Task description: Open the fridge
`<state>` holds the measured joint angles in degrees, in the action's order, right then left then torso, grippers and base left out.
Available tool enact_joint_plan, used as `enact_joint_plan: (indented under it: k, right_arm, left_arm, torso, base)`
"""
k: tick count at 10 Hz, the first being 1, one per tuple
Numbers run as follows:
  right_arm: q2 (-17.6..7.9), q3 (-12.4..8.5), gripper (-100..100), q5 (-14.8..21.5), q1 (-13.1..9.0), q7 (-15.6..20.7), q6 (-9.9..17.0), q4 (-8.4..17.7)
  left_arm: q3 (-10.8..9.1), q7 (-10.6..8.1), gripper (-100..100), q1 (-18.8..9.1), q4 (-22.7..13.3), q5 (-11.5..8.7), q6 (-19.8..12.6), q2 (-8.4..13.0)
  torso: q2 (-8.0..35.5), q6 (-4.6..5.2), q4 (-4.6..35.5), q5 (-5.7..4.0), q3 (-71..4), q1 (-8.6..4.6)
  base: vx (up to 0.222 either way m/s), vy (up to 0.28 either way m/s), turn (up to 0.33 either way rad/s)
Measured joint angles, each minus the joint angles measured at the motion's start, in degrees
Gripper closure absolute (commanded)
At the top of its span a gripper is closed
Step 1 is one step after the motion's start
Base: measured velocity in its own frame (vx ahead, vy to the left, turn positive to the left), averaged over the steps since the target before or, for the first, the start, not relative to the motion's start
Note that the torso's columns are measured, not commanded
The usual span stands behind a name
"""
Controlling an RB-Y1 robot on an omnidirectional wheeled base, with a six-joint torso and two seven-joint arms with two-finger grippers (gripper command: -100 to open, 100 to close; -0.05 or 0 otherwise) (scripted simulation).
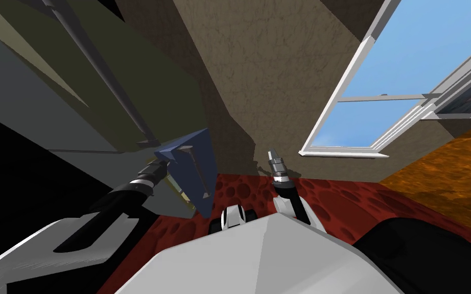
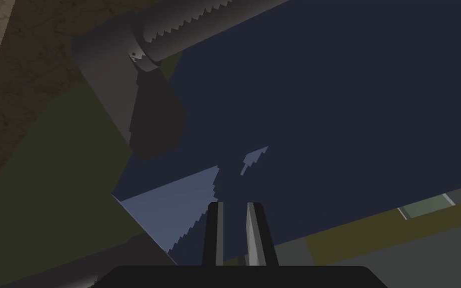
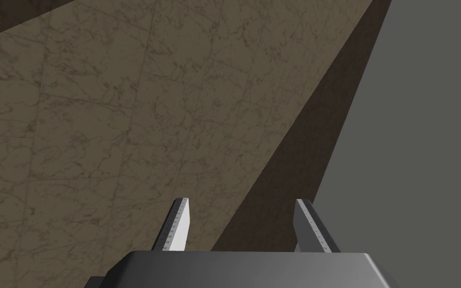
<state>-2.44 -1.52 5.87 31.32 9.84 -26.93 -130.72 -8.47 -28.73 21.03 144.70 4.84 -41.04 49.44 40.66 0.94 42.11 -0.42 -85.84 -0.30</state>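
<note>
the tall dark olive-green fridge stands at my left, with its long grey bar handle running down the front. the left gripper is near that handle's bracketed end, close to a flat navy-blue panel that juts out from the fridge. its two fingers are drawn almost together, and nothing shows between them. the right gripper points up toward a brown marbled wall, with its fingers spread apart and holding nothing.
</note>
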Motion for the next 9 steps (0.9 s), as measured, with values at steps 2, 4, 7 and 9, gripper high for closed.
enact_joint_plan:
  k: [2,4,7,9]
  right_arm:
    - [0.0,0.0,0,0.0,0.0,0.0,0.0,0.0]
    - [0.01,0.01,0,0.0,0.0,0.0,0.0,0.0]
    - [0.01,0.01,0,0.0,0.0,0.0,0.0,0.0]
    - [0.03,0.03,0,0.0,0.0,0.0,0.0,-0.01]
  left_arm:
    - [-0.01,-0.03,-100,-0.13,2.47,-0.02,-1.21,0.13]
    - [0.83,0.1,-100,-0.18,3.87,0.36,-1.1,-0.18]
    - [1.3,0.1,100,0.51,3.92,0.1,-1.4,-0.2]
    - [0.61,-0.95,100,0.44,3.53,1.18,-2.9,-0.05]
  torso:
    - [0.21,-0.11,0.08,-0.1,0.15,-0.28]
    - [0.36,-0.09,0.29,-0.25,0.17,-0.34]
    - [0.96,-0.64,0.04,0.29,0.78,0.15]
    - [1.0,-0.69,-0.08,0.31,0.88,-0.22]
  base:
    - [0.009,0.001,0.011]
    - [-0.016,-0.004,0.019]
    - [-0.025,-0.038,0.036]
    - [0.028,-0.233,0.044]
